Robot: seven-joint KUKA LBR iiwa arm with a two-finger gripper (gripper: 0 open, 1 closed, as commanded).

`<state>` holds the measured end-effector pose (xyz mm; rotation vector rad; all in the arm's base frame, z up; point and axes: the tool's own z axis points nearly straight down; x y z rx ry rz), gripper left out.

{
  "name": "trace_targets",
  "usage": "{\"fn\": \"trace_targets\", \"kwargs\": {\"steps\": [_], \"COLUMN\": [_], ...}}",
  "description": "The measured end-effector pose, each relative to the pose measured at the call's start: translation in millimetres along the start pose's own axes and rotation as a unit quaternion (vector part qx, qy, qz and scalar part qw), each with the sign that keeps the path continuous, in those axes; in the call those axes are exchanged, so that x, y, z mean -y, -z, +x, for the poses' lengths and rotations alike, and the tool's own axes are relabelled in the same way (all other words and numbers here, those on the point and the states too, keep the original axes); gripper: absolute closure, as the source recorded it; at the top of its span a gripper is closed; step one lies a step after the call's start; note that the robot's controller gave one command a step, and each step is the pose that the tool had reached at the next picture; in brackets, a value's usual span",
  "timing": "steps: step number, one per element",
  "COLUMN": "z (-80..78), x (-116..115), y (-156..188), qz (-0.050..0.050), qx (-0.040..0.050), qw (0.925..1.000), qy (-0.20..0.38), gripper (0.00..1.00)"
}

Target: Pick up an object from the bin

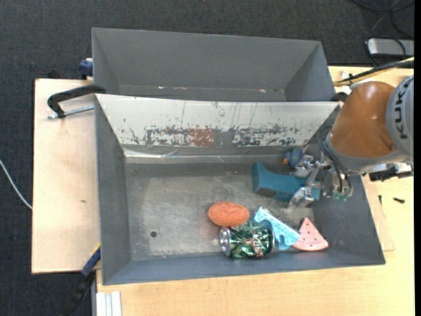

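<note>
Closest to us lies a green drink can (247, 240), on its side just inside the near wall of the bin (164, 268). Going from the left, we see the whole left half of the grey floor bare, with open room from the left wall to about the middle. Next comes an orange round scrubber (228, 214), just behind the can's left end and very close to it. To the right of the can, a pale blue cloth (277, 229) lies crumpled against the can. A pink watermelon-slice toy (310, 237) rests against the cloth's right edge, close to the near wall and near the foot of the right wall. These four make a tight row along the front right, with little free floor between them.

Behind them, apart from the row, a teal plastic piece (270, 180) lies on the right rear part of the floor, not far from the back wall. The gripper (304, 184) is low in the bin at this piece's right end, touching or nearly touching it, and we cannot tell whether it is spread or closed on the piece. The arm's orange cover (362, 120) hangs over the right wall's rim, so the right rear corner is crowded.
</note>
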<state>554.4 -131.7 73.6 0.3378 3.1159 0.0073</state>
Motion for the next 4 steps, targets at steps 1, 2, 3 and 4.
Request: {"fn": "trace_targets", "kwargs": {"steps": [1, 2, 3, 4], "z": [0.5, 2.4, 1.9, 0.8], "x": [0.0, 0.4, 0.2, 0.1], "y": [1.0, 9.3, 19.7, 29.0], "qz": [0.0, 0.001, 0.002, 0.002], "qx": [-0.0004, -0.004, -0.0043, -0.0027], "qw": [1.0, 1.0, 1.0, 1.0], "qy": [0.0, 0.0, 0.0, 0.0], "gripper": [1.0, 1.0, 1.0, 1.0]}}
